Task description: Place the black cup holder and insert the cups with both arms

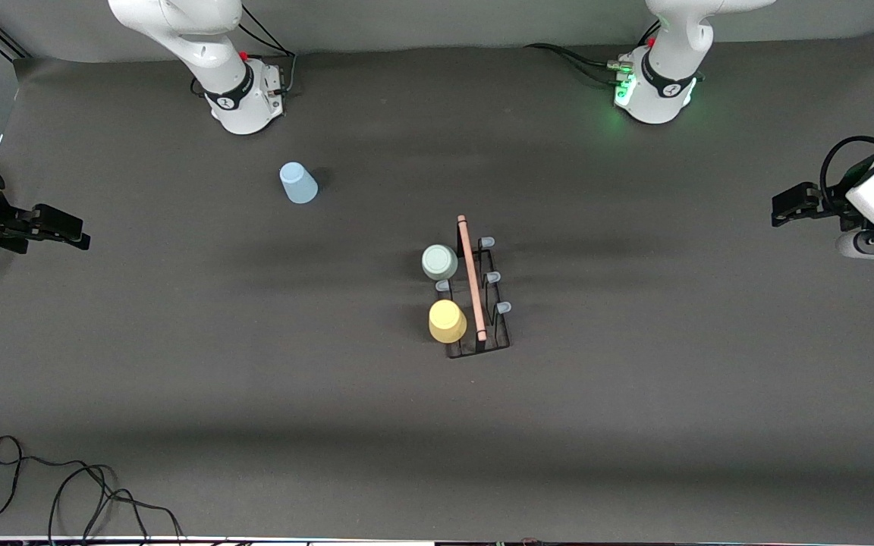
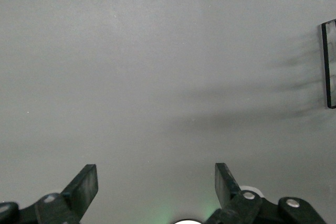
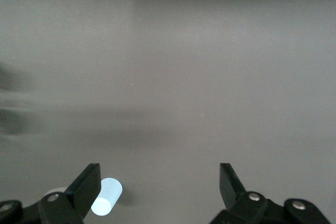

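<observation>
Writing and labels: none legible on the cups, the rack or the grippers; small dark marks on the arm bases cannot be read.
Table (image 1: 255, 394): dark grey surface carrying all the items.
Black cup holder (image 1: 480, 343): stands upright near the middle of the table, well apart from every edge; wooden bar handle (image 1: 472, 277) on top, running from the robots' edge toward the camera's edge.
Pale green cup (image 1: 439, 262): upside down on a peg on the rack's side that faces the right arm's end.
Yellow cup (image 1: 448, 321): upside down on the same side of the rack, nearer the front camera than the green one.
Pegs (image 1: 503, 308): three grey-tipped pegs on the side facing the left arm's end stand bare.
Light blue cup (image 1: 298, 183): off the rack, on the table near the right arm's base, farther from the camera than the rack.
Left gripper (image 1: 780, 206): over the table's edge at the left arm's end, fingers (image 2: 84, 183) spread with nothing between them; rack well apart, only its corner showing in the left wrist view.
Right gripper (image 1: 77, 233): over the table's edge at the right arm's end, fingers (image 3: 86, 183) spread and empty; blue cup apart from them.
Cable (image 1: 65, 485): black, loose, by the table's camera-side corner at the right arm's end.
</observation>
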### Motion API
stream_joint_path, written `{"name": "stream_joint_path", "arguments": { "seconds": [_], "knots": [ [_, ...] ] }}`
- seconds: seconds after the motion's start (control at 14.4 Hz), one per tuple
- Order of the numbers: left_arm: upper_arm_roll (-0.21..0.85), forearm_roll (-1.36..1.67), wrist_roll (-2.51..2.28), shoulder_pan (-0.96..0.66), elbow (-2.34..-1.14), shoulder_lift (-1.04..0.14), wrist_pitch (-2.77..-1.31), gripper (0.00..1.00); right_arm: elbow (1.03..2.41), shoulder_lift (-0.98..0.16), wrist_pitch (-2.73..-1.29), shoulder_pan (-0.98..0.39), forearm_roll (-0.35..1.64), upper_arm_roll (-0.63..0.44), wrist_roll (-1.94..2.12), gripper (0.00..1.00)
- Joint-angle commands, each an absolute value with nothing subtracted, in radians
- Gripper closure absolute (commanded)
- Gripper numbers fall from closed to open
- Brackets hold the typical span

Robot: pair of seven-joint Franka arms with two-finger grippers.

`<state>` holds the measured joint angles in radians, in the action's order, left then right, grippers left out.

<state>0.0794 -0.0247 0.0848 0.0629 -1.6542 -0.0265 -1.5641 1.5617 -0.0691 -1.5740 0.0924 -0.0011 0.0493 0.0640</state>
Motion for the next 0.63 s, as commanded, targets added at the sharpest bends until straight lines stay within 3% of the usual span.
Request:
{"name": "stream_joint_path", "arguments": {
  "seconds": [0.0,0.14,0.28,0.56],
  "knots": [
    [0.08,-0.018,0.094,0.066,-1.66,-0.014,-1.551,0.01,1.582,-0.044,-1.589,0.1,-0.014,0.064,0.061,0.0],
    [0.08,-0.018,0.094,0.066,-1.66,-0.014,-1.551,0.01,1.58,-0.048,-1.589,0.083,-0.015,0.052,0.06,0.0],
    [0.08,-0.018,0.094,0.066,-1.66,-0.014,-1.551,0.01,1.565,-0.055,-1.589,0.005,-0.021,-0.027,0.06,0.0],
    [0.08,-0.018,0.094,0.066,-1.658,-0.014,-1.551,0.01,1.559,-0.058,-1.589,0.002,-0.021,-0.031,0.061,0.0]
  ]
}}
